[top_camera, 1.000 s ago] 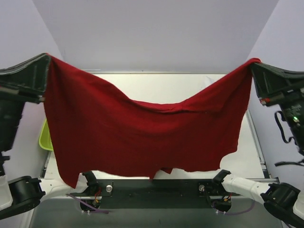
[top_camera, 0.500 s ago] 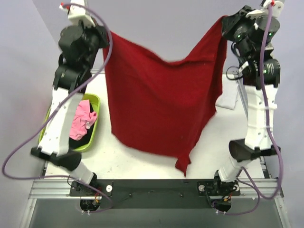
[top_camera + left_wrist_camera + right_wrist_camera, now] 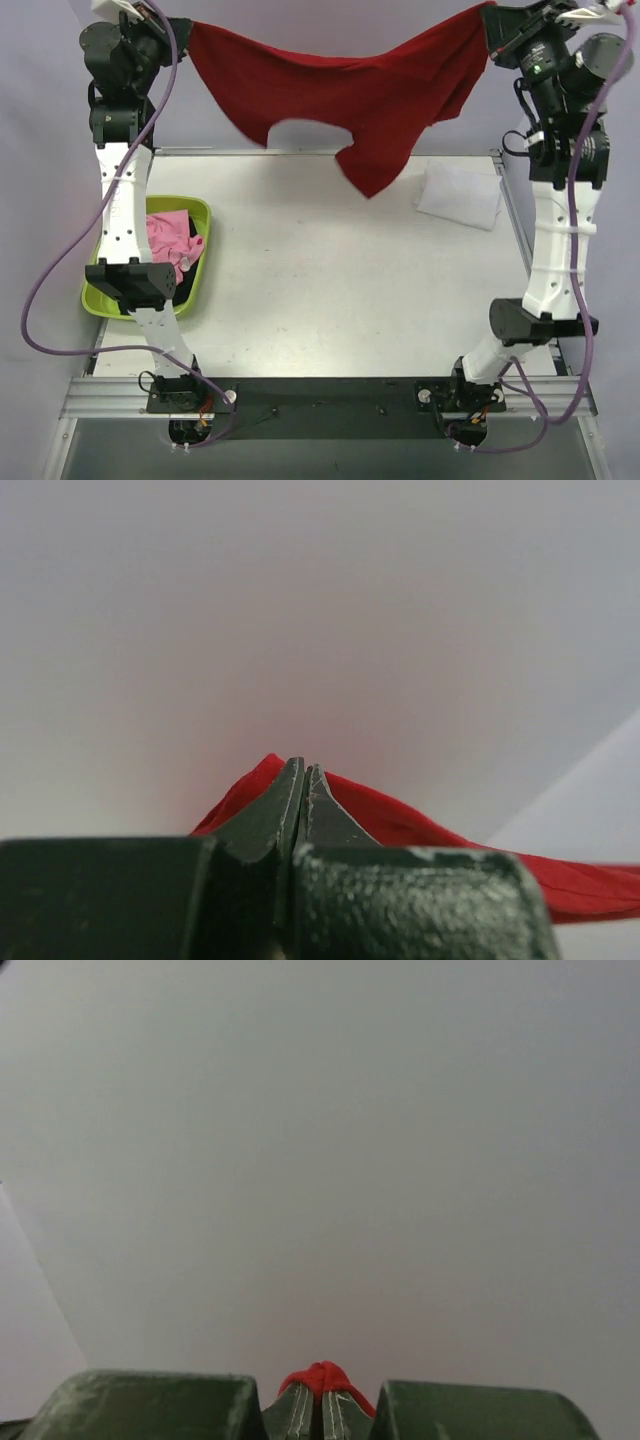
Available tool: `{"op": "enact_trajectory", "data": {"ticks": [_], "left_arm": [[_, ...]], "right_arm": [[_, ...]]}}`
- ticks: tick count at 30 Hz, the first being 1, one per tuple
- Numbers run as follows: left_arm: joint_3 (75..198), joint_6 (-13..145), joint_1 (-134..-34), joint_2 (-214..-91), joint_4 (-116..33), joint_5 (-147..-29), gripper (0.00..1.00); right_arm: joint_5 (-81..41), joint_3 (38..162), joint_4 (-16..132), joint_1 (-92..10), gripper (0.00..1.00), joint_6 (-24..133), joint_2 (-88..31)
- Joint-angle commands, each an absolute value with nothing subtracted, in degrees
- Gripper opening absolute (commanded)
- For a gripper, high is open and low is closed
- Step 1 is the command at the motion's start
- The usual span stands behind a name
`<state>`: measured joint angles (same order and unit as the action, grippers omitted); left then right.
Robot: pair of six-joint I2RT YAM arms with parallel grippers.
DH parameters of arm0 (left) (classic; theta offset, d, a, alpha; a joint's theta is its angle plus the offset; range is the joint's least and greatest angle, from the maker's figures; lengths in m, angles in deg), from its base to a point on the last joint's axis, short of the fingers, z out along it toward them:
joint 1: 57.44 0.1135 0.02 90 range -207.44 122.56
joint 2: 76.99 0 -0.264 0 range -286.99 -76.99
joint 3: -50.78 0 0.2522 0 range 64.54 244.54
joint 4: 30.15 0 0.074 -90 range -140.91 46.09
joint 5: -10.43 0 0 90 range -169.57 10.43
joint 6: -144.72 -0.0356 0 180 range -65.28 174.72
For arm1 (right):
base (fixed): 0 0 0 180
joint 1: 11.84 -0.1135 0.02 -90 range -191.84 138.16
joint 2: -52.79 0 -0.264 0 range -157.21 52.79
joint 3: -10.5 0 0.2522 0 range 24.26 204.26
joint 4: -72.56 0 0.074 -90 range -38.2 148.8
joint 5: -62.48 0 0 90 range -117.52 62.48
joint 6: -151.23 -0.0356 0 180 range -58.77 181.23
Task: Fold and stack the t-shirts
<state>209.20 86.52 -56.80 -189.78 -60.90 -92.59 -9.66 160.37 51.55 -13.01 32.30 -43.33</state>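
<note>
Jaws, left and right, each pinched tight on a corner of the deep red t-shirt [image 3: 370,90].

Top camera looks down on the table [image 3: 330,300]; close wrist cameras share its red shirt [image 3: 340,85].

black t-shirt [image 3: 192,280] mostly hidden under pink t-shirt [image 3: 168,232], lime tub [image 3: 207,230] partly behind left arm [image 3: 125,215]

No text, label, brand, number or sign can be read anywhere.
</note>
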Motion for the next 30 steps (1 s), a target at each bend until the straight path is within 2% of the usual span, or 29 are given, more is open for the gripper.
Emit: {"op": "enact_trajectory", "data": {"ticks": [1, 3, 4, 5, 6, 7, 8, 10, 11, 14, 15, 18, 25, 30], "left_arm": [[198.55, 87.86, -57.80, -178.26, -50.68, -98.29, 0.00], [188.95, 88.21, -57.80, -173.09, -47.44, -100.48, 0.00], [183.95, 87.95, -58.14, -170.88, -44.81, -99.88, 0.00], [171.97, 86.64, -58.76, -168.76, -42.26, -99.18, 0.00], [166.81, 85.76, -60.07, -164.92, -41.19, -96.56, 0.00], [160.84, 85.40, -60.52, -163.14, -39.27, -95.23, 0.00], [150.95, 84.88, -60.87, -161.55, -37.94, -94.43, 0.00], [140.53, 85.31, -61.40, -157.59, -35.14, -92.06, 0.00], [130.82, 85.40, -61.49, -156.45, -34.16, -91.44, 0.00], [118.02, 87.51, -64.55, -152.49, -30.64, -84.79, 0.00], [114.06, 87.42, -66.83, -151.35, -30.90, -76.75, 0.00], [107.64, 90.40, -71.41, -151.34, -33.19, -70.36, 0.00], [95.50, 93.74, -71.33, -151.52, -29.85, -69.82, 0.00], [89.42, 95.59, -71.42, -146.88, -30.63, -67.18, 0.00]], "right_arm": [[-4.15, 151.83, 63.72, -12.90, 0.00, 31.88, -33.97], [-4.14, 140.26, 67.99, -13.51, 0.00, 31.52, -26.87], [-4.32, 127.40, 70.03, -14.38, 0.00, 31.52, -23.97], [-5.45, 120.13, 71.18, -15.09, 0.00, 32.39, -18.72], [-8.07, 114.06, 72.15, -15.79, 0.00, 32.75, -16.40], [-9.49, 102.08, 71.98, -16.84, 0.00, 32.84, -14.47], [-10.29, 96.21, 71.98, -17.20, 0.00, 32.75, -11.23], [-13.36, 84.09, 73.38, -18.52, 0.00, 31.35, -8.40], [-13.98, 73.85, 74.35, -19.48, 0.00, 30.65, -6.55], [-16.09, 59.82, 75.77, -22.20, 0.00, 29.24, -5.04], [-16.27, 58.03, 74.63, -22.74, 0.00, 29.58, -4.78], [-17.85, 55.20, 69.02, -24.85, 0.00, 30.81, -2.50], [-20.75, 55.55, 53.28, -29.07, 0.00, 32.31, 6.19], [-27.25, 58.44, 41.24, -33.20, 0.00, 30.38, 7.88]]}}
